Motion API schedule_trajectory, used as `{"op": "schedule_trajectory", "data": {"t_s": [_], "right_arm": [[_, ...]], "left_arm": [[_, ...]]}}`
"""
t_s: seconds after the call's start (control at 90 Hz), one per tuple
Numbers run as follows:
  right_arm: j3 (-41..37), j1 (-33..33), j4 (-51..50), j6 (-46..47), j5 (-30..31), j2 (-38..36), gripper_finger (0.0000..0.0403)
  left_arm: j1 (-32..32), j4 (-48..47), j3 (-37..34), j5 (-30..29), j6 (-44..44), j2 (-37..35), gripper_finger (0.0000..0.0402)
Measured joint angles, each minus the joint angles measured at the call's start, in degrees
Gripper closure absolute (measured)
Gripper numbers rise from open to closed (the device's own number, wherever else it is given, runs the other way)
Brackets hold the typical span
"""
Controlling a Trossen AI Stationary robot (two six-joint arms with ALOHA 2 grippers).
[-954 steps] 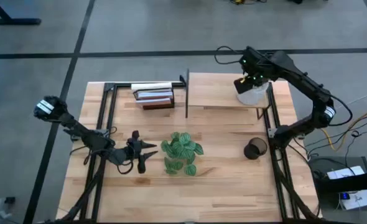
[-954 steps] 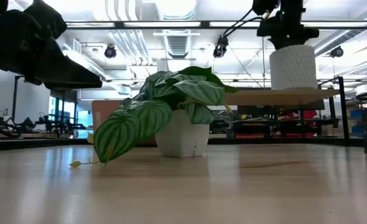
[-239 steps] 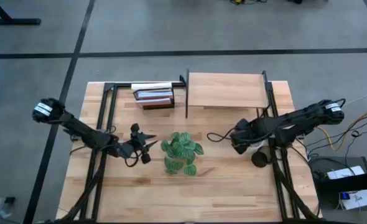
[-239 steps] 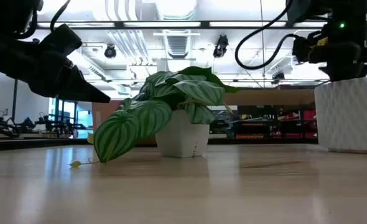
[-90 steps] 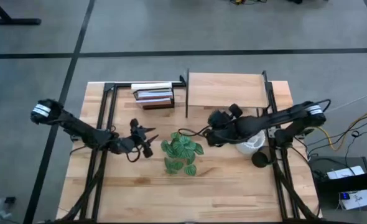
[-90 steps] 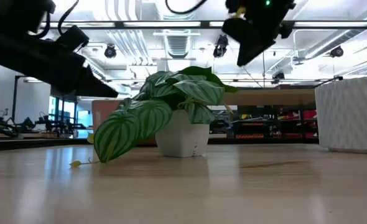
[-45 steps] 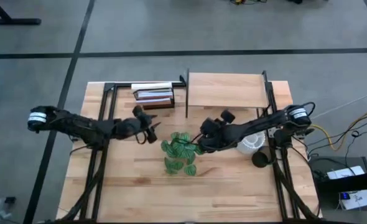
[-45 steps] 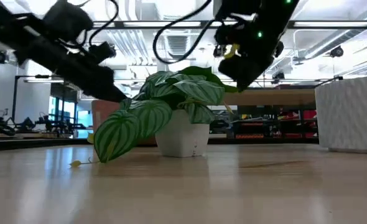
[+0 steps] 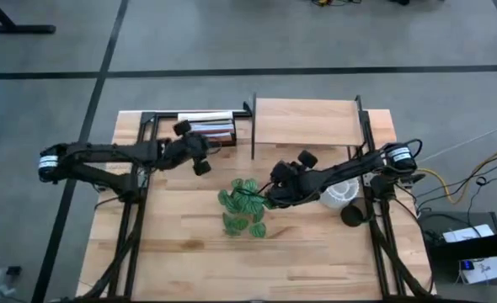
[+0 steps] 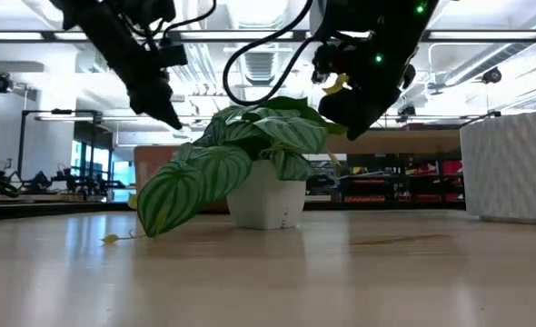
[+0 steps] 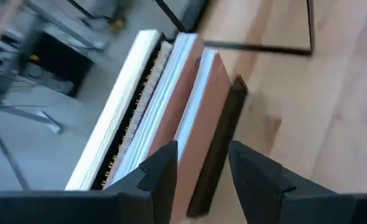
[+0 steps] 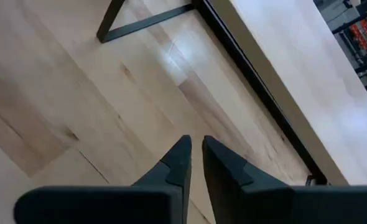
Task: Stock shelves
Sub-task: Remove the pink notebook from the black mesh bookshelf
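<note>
The shelves, a pale board in a thin black frame, stand at the table's far side with the board bare; the board also shows in the right wrist view. My left gripper hovers open over the near side of a row of books that stand in a dark rack left of the shelves. My right gripper hangs shut just right of a potted plant with striped leaves, above bare tabletop. Its fingers touch nothing.
A white ribbed pot stands on the table right of the plant, with a dark mesh cup beside it near the right edge. The plant sits mid-table between both arms. Bare tabletop lies along the near side.
My left gripper has risen and swung from beside the plant toward the table's far edge, and now points at the books. My right gripper has moved a little leftward and toward the near edge, closer to the plant and away from the white pot, which stays put.
</note>
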Motion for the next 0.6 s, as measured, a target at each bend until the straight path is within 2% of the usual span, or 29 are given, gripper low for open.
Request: {"op": "schedule_trajectory", "data": {"t_s": [0.1,0.278,0.444,0.6], "right_arm": [[0.0,0.0,0.05,0.06,0.04,0.0,0.0373],[-0.04,0.0,0.28,0.35,0.13,0.0,0.0379],[-0.04,0.0,0.49,0.51,0.18,0.0,0.0377],[-0.07,0.0,1.89,0.41,1.62,0.0,0.0373]], "left_arm": [[3.02,-2.04,2.13,5.64,5.41,0.02,0.0285],[8.25,-0.9,2.21,12.37,13.0,0.29,0.0305],[12.03,-0.43,0.92,13.23,18.16,1.96,0.0312],[14.58,1.21,0.79,13.24,20.01,4.52,0.0302]]}}
